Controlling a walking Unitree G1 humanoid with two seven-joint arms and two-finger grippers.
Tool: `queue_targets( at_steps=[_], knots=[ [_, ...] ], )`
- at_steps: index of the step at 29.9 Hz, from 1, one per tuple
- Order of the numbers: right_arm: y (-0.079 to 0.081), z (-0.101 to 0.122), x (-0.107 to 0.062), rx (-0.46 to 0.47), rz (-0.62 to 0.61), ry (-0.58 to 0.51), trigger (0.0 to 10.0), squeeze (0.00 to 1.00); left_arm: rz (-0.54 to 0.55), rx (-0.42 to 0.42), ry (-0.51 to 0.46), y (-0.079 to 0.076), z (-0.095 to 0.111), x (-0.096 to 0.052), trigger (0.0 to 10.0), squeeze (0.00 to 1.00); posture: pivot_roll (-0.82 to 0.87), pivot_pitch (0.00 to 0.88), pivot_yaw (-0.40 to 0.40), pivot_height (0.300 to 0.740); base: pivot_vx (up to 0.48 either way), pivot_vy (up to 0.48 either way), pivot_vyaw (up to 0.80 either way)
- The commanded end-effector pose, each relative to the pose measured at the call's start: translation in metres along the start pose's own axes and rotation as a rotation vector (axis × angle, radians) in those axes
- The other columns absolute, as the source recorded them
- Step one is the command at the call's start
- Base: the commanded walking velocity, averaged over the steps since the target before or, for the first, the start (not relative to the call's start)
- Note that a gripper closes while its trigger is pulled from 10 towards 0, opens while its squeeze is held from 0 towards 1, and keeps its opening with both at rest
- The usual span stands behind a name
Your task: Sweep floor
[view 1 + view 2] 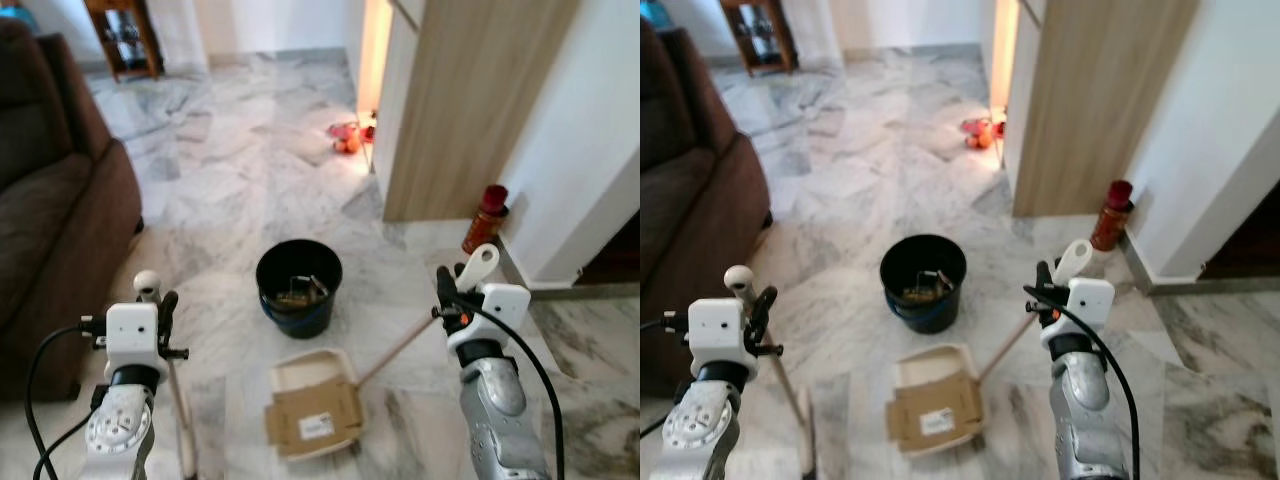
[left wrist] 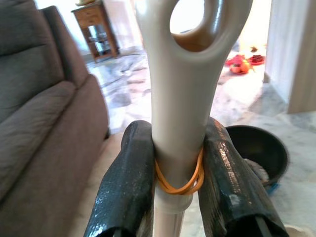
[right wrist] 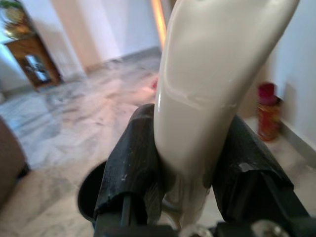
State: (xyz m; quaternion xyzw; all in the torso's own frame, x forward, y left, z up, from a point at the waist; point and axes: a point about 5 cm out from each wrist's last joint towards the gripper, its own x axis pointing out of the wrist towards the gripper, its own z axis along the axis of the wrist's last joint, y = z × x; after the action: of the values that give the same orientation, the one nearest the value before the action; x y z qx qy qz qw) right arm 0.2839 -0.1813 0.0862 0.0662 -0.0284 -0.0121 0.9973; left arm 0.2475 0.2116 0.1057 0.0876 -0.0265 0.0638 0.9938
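Observation:
My left gripper [image 1: 160, 303] is shut on the cream top of a broom handle [image 2: 177, 123], which has an orange rubber band between the fingers [image 2: 126, 187]. The broomstick [image 1: 180, 410] runs down to the floor at lower left. My right gripper [image 3: 190, 182] is shut on the cream end of the dustpan's long handle [image 1: 481, 265]. That handle slants down to the cream dustpan [image 1: 300, 370] on the marble floor between my arms. A flat piece of brown cardboard [image 1: 313, 418] lies in the pan. Just beyond it stands a black bucket [image 1: 270, 262] holding some scraps.
A brown sofa [image 1: 50, 220] fills the left side. A wooden panel [image 1: 470, 110] and white wall stand to the right, with a red bottle [image 1: 487, 218] at their foot. Red and orange items [image 1: 347, 137] lie on the floor farther off. A wooden side table [image 1: 125, 35] stands far back.

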Motion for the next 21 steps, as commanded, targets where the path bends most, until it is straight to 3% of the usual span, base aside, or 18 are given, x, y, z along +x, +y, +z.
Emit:
queue_targets(
  at_steps=[1,11,21],
  knots=[
    [0.002,0.010,0.005,-0.012,0.007,-0.048,10.0,0.00,0.020,0.011,-0.025,0.007,0.002,-0.001,10.0,0.00,0.14,0.018,0.049,0.740,0.000,0.000,0.00],
    [0.003,0.015,0.005,-0.007,0.003,-0.070,10.0,0.00,0.027,0.017,-0.029,0.010,0.003,0.000,10.0,0.00,0.14,0.025,0.051,0.740,0.000,0.000,0.00],
    [0.013,0.055,0.011,0.007,0.056,-0.203,10.0,0.00,0.015,0.029,-0.031,0.009,0.003,0.000,10.0,0.00,0.14,0.039,0.057,0.740,0.000,0.000,0.00]
  ],
)
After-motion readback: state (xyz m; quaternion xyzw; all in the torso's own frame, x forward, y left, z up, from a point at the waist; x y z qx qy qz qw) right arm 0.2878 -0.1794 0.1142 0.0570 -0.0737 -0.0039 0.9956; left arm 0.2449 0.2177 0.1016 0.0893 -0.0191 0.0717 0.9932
